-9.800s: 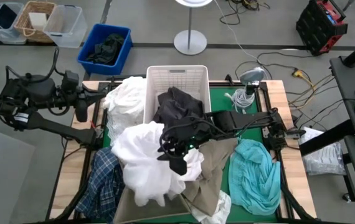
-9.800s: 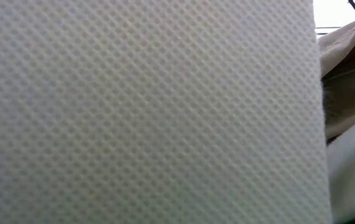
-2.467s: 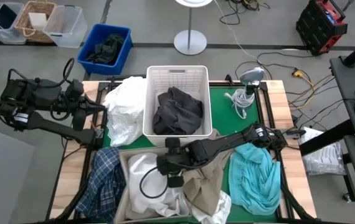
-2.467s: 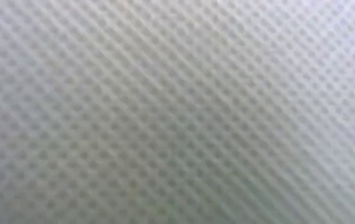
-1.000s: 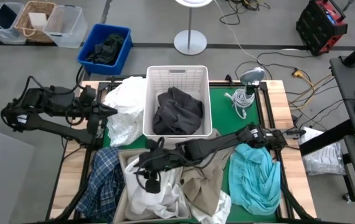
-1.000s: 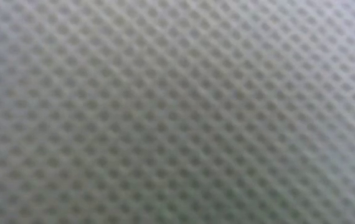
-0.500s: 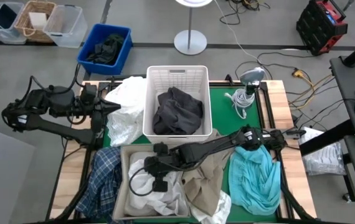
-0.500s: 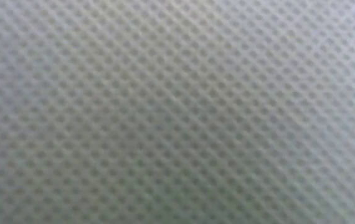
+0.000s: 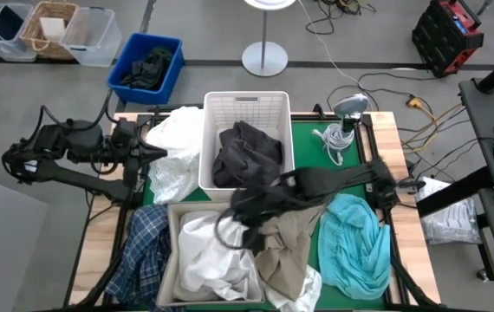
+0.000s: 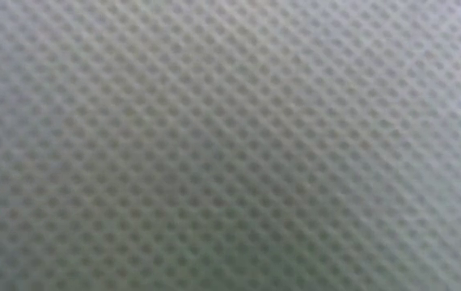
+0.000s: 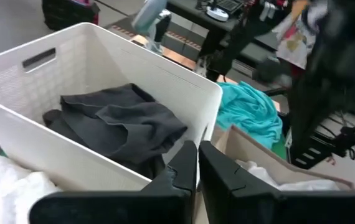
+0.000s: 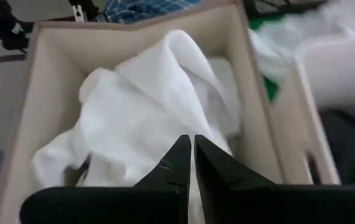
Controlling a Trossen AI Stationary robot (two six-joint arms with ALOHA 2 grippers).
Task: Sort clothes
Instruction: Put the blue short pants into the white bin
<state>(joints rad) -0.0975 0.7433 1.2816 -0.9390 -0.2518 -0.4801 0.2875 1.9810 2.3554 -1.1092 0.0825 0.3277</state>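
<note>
Right gripper point(image 12: 192, 144) clenched empty above white garment point(image 9: 217, 251) (beige bin point(image 9: 172, 251)); left gripper point(image 11: 198, 155) clenched.

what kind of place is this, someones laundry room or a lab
Most likely a robotics lab or test workshop, not a home. The table is a framed rig with cables trailing over a bare grey floor, a red tool case stands nearby, and a lamp stand sits just behind the white laundry basket.

white basket point(image 9: 247, 106) | dk grey garment point(image 9: 247, 156) | teal garment point(image 9: 353, 243) | blue/wht plaid shirt point(image 9: 146, 251)
</note>
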